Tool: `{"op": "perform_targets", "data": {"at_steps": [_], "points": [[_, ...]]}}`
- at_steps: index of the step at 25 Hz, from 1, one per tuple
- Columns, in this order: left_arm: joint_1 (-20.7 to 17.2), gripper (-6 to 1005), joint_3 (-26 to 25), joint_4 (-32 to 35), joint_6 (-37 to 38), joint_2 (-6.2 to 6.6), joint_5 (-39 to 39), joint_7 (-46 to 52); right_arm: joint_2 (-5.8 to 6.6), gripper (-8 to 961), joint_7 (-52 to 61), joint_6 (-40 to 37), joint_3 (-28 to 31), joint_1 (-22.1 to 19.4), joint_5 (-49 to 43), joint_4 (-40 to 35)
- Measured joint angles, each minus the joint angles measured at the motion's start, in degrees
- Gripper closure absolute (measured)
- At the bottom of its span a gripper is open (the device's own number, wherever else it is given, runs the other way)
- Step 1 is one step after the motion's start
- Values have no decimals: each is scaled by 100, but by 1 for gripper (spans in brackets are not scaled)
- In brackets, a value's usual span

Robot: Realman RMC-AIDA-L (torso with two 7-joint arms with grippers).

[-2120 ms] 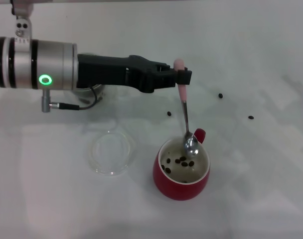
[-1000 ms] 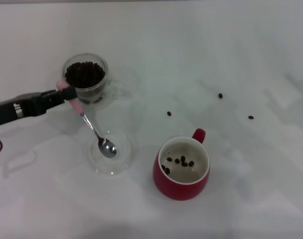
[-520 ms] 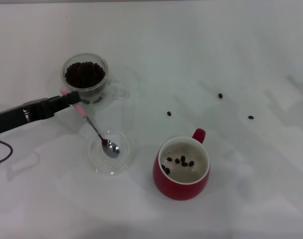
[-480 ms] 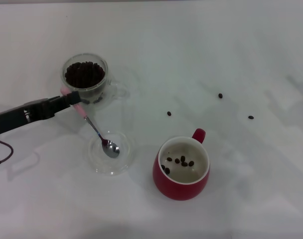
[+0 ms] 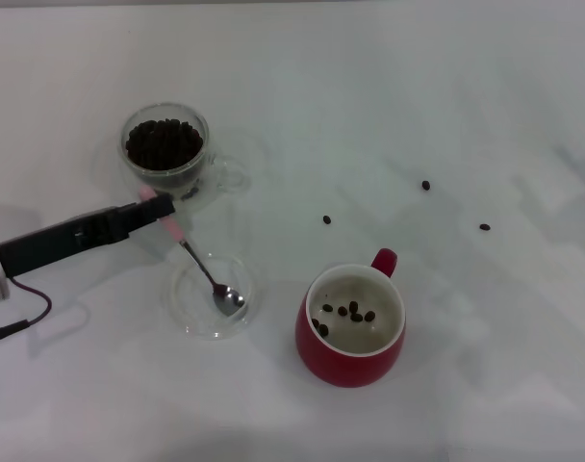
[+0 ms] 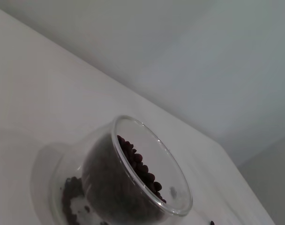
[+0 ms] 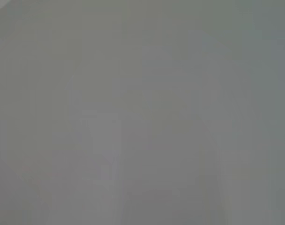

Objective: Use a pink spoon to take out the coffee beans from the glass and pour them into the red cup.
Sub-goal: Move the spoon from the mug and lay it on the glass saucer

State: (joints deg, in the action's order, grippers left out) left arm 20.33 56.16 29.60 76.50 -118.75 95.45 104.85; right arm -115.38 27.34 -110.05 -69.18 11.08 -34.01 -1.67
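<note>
Your left gripper (image 5: 156,206) is clamped on the pink spoon (image 5: 198,256), its bowl resting in the clear dish (image 5: 189,310) beyond the fingertips, so a careless swing could clip the glass (image 5: 165,152) just beside.

Soft, even overhead light leaves faint shadows on the white table (image 5: 446,87); the right wrist view is featureless grey.

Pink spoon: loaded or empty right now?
Empty. The pink spoon, held by the left gripper, has its bare shiny bowl resting in the clear dish, no coffee beans in it.
</note>
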Motion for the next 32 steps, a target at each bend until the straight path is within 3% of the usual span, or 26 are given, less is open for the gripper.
{"op": "perform_targets", "data": {"at_steps": [13, 18, 25, 27, 32], "points": [[33, 766, 147, -179, 93, -2, -24, -289, 0, 184, 0, 17, -34, -29, -40, 18], [-81, 679, 105, -111, 118, 25, -53, -378, -6, 184, 0, 10, -45, -42, -44, 18], [-175, 556, -106, -95, 124, 168, -114, -635, -9, 184, 71, -14, -59, -38, -53, 18], [-221, 353, -252, -91, 150, 200, -120, -871, -9, 184, 72, -16, -63, -37, -53, 18], [-321, 272, -600, -15, 227, 234, -147, -1471, -9, 184, 75, -22, -61, -35, -36, 18]]}}
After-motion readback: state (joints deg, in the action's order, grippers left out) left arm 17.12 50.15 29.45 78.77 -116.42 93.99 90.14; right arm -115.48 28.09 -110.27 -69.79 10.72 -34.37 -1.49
